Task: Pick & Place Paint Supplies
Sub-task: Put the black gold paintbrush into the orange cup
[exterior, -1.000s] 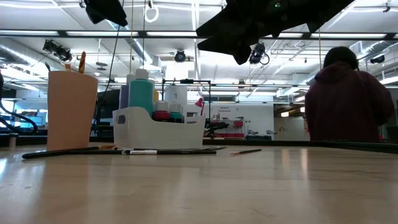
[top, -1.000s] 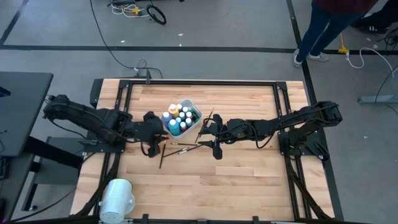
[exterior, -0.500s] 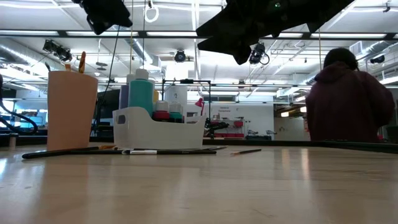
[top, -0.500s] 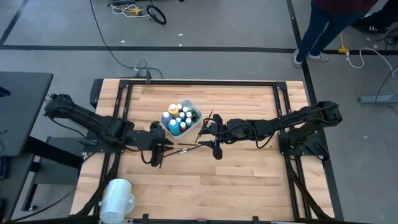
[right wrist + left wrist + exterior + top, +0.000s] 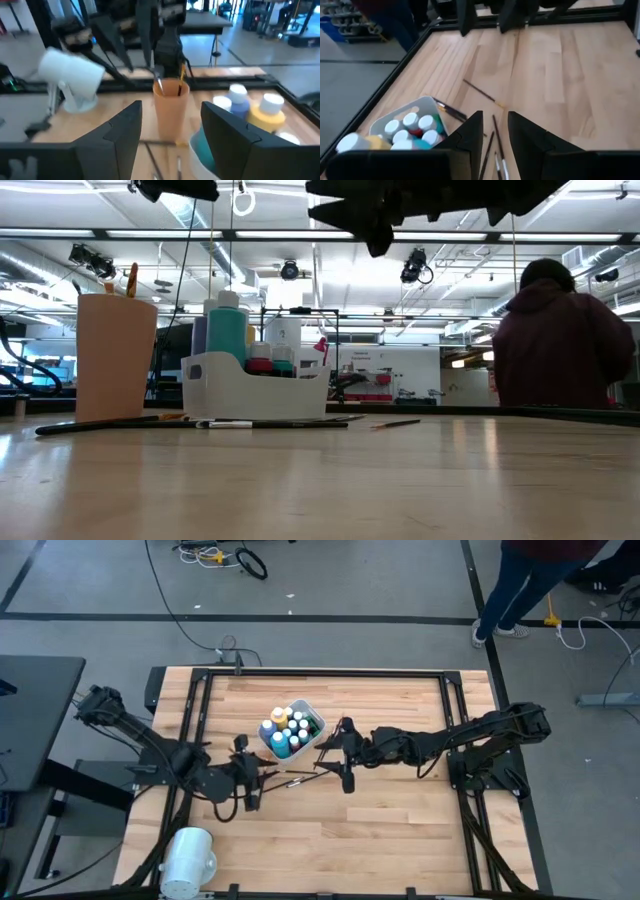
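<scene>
A white tub [image 5: 312,717] near the table's middle holds several white-capped paint bottles [image 5: 289,729], which also show in the left wrist view [image 5: 411,131]. Thin dark brushes [image 5: 291,781] lie flat on the wood near the tub [image 5: 483,93]. A peach cup [image 5: 115,358] stands upright left of the tub with brushes standing in it [image 5: 170,107]. My left gripper [image 5: 258,777] hangs above the lying brushes, nearer than the tub, pointing right and slightly down, open and empty [image 5: 495,145]. My right gripper [image 5: 335,754] hovers right of the tub, pointing left, half open and empty [image 5: 170,145].
A large white cylinder [image 5: 188,855] lies at the table's near left corner. A black frame [image 5: 300,673] runs round the tabletop. A person in a dark hood [image 5: 560,340] stands beyond the table. Bare wood [image 5: 380,840] stretches along the near right.
My left gripper has swung from beside the tub's left side toward the table's near edge, turning toward the right; it now hangs over the lying brushes. My right gripper has tipped its fingers upward a little.
</scene>
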You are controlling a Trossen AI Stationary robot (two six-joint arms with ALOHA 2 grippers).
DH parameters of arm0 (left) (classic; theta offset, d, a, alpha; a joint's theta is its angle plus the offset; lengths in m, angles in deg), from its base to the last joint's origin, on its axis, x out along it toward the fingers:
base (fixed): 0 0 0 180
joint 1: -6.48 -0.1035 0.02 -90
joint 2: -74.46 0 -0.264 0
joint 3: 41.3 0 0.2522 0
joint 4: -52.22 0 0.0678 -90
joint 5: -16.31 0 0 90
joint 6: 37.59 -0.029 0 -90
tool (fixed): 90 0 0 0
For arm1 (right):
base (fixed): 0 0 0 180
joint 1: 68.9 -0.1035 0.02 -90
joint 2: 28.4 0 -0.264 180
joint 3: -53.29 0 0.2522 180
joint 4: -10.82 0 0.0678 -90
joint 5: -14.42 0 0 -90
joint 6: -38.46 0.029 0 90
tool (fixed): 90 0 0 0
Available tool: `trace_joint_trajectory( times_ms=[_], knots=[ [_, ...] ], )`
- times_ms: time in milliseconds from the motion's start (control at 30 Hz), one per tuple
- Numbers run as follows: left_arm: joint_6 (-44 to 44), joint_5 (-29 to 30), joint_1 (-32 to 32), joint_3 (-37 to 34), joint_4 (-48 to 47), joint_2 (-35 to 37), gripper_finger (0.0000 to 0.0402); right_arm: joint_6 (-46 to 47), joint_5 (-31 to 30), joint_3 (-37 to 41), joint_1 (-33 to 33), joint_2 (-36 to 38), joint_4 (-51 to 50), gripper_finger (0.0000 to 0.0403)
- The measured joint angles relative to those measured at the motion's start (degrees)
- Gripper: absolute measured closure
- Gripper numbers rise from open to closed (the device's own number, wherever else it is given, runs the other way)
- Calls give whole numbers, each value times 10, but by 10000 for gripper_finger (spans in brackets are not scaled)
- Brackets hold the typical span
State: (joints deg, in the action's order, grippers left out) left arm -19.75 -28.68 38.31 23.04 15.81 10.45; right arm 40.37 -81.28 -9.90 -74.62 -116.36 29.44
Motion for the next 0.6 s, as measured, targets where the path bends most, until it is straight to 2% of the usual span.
trace_joint_trajectory(
  times_ms=[133,267,367,500,600],
  knots=[
    [7,-4,-1,1,3,-4,304,-33,-41,0,0,-1,-36,195],
    [0,0,-1,0,3,-6,304,-135,-95,1,0,-1,-100,195],
    [10,-11,-1,1,0,-10,304,-212,-100,1,0,-1,-146,195],
    [32,-9,-1,1,1,-17,304,-225,-83,0,0,0,-172,195],
    [25,-8,-1,1,6,-17,304,-250,-1,0,11,0,-235,195]
  ],
)
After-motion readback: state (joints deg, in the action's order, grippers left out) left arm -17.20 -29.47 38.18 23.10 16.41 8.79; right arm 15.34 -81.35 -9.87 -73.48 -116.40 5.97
